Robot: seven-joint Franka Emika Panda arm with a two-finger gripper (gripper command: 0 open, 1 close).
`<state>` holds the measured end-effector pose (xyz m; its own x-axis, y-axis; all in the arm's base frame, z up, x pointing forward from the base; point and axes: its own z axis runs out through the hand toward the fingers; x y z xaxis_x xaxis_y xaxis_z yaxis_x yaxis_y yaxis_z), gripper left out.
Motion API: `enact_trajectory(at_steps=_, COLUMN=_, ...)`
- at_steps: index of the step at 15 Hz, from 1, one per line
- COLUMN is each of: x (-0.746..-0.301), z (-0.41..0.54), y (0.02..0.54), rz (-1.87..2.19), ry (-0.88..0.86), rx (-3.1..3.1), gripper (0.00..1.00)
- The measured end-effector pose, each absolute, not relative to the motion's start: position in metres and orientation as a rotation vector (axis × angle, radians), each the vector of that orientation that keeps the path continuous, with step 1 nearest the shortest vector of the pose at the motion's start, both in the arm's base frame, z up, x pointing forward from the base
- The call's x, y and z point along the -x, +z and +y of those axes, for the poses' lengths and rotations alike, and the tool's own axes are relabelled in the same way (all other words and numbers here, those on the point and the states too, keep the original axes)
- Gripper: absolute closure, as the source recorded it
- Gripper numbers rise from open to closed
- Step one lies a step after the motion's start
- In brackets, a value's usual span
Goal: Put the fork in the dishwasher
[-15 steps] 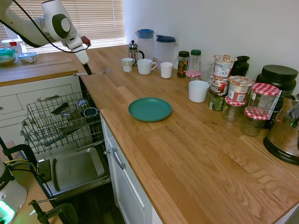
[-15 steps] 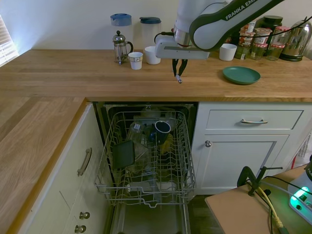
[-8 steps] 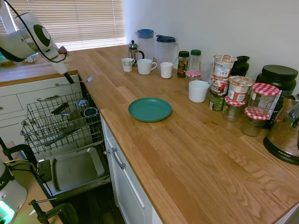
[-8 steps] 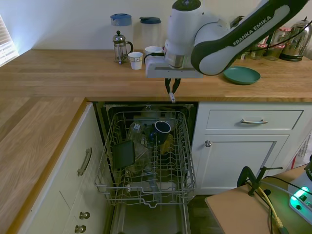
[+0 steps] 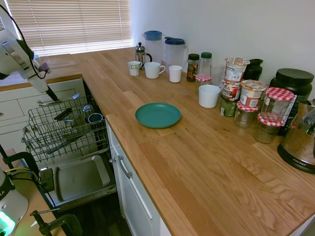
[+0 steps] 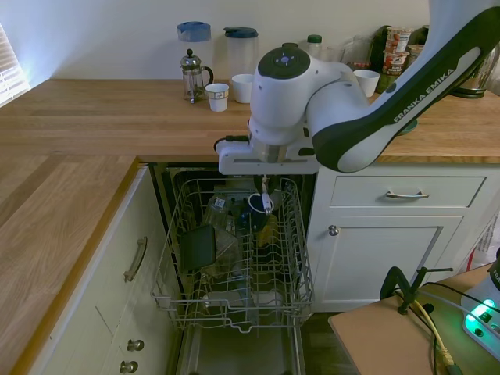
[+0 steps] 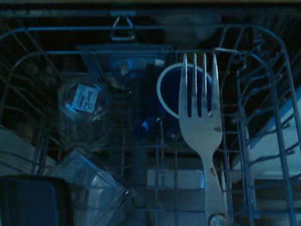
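Observation:
My gripper [image 5: 50, 97] [image 6: 264, 185] is shut on the handle of the slim silvery fork [image 5: 69, 98] [image 6: 267, 203]. It hangs just above the back of the dishwasher's grey wire rack [image 5: 37, 142] [image 6: 168, 269], which is pulled out over the lowered steel door panel [image 5: 78, 179]. In the wrist view the fork [image 7: 202, 132] shows with its tines over a blue mug [image 7: 170, 89] that lies in the rack.
The rack also holds a labelled glass [image 7: 84, 103], a dark container [image 6: 198, 247] and other dishes. A wooden counter edge [image 6: 156, 159] runs just behind the gripper. White drawers [image 6: 406, 191] flank the rack. A green plate [image 5: 158, 115], mugs and jars stand on the counter.
The arm has carried the fork off the counter, out past its edge and down, to just above the back of the pulled-out rack. The grip on the fork is unchanged.

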<state>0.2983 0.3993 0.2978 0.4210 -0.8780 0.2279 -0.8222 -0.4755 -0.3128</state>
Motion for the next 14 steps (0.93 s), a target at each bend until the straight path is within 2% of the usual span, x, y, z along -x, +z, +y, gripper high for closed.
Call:
enact_trajectory(at_steps=9, x=-0.272, z=0.388, y=0.255, rz=1.493, ry=-0.545, rx=2.533, gripper=1.0)
enact_trajectory(at_steps=14, x=-0.282, z=0.383, y=0.245, rz=1.489, ry=-0.513, rx=2.531, gripper=1.0)
